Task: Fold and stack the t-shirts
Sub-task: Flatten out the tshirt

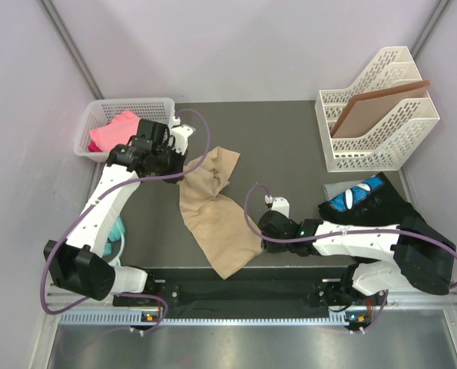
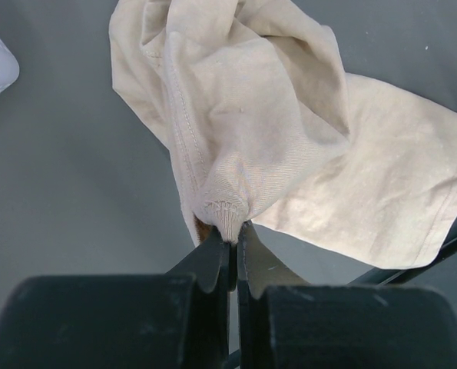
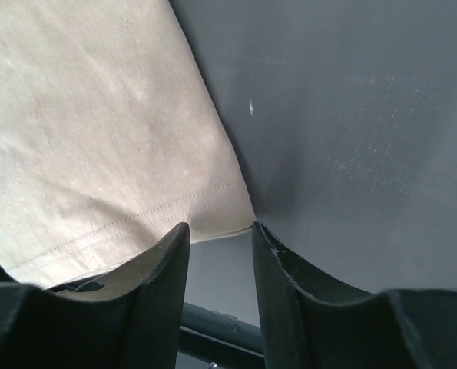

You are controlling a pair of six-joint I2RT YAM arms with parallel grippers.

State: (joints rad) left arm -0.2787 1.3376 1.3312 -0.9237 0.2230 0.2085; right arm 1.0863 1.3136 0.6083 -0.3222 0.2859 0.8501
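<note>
One tan t-shirt (image 1: pixel 213 211) lies long and crumpled across the middle of the dark tabletop (image 1: pixel 289 138), its far part bunched in folds and its near part flat, with a stitched hem. The left fingers (image 2: pixel 220 257) come in from the left, the arm bent up beside the white basket (image 1: pixel 128 102) that holds a pink shirt (image 1: pixel 114 129). They are pressed together on a raised tuft at the cloth's far edge. The right fingers (image 1: pixel 264 238) sit low at the shirt's near right corner, on an arm reaching in from the right. They stand partly apart with the hem corner just at their tips, ungripped.
</note>
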